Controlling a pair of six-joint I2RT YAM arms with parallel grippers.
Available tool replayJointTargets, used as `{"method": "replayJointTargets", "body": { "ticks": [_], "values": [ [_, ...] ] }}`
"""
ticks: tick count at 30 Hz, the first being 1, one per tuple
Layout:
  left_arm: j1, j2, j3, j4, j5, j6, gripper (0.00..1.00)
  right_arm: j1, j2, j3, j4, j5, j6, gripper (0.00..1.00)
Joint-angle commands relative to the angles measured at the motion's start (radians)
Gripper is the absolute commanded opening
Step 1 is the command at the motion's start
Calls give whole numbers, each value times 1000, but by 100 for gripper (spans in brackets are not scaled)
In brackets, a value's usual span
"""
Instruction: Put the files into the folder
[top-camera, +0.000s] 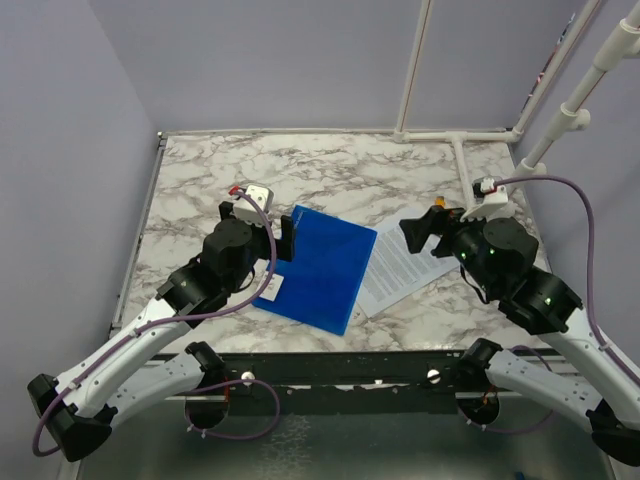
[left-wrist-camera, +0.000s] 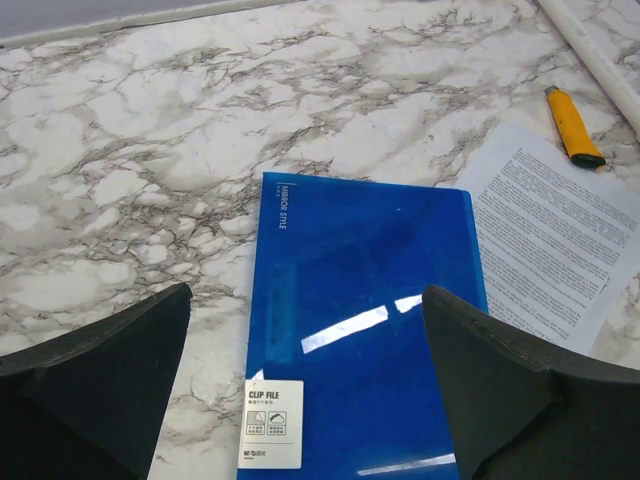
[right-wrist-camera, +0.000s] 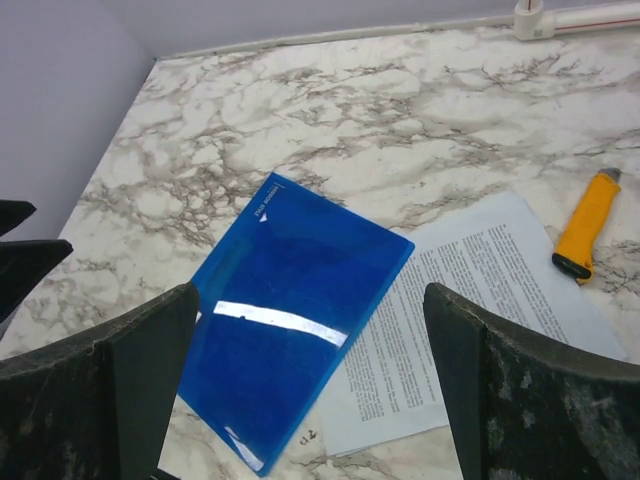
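**Folder**: blue, glossy, shut flat on the marble bench, near the middle and skewed. A white label sits on the corner nearest the left arm. Nothing shows between its covers.

**Files**: white printed sheets, flat on the bench just to the right of the folder and outside it. In the right wrist view the folder's long edge seems to lie over the sheets' edge. The number of sheets cannot be told.

**Left hand**: released, jaws wide apart, hanging over the folder's left side. It holds nothing.

**Right hand**: released, jaws wide apart, above the right part of the sheets. It holds nothing.

**Knife**: orange utility knife, beside the far corner of the sheets. It is not part of the job.

**Progress:** none of the task appears done. Left to do, as judged: lift the cover open, pick up or slide the sheets, lay them inside, and close the cover.
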Motion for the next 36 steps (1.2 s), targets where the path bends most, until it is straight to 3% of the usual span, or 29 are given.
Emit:
{"method": "replayJointTargets", "body": {
  "ticks": [1, 11, 19, 26, 36],
  "values": [
    [-1, -4, 30, -13, 12, -8, 99, 3, 12, -26, -71, 41, 17, 100],
    [0, 39, 45, -107, -92, -116, 99, 4, 3, -121, -16, 29, -1, 100],
    [22, 159, 69, -187, -139, -232, 99, 3, 156, -138, 26, -63, 5, 100],
    [164, 258, 49, -178, -60, -320, 99, 4, 339, -120, 73, -164, 76, 100],
    [313, 329, -75, -28, 112, -421, 99, 3, 574, -117, 182, -229, 231, 100]
  ]
}}
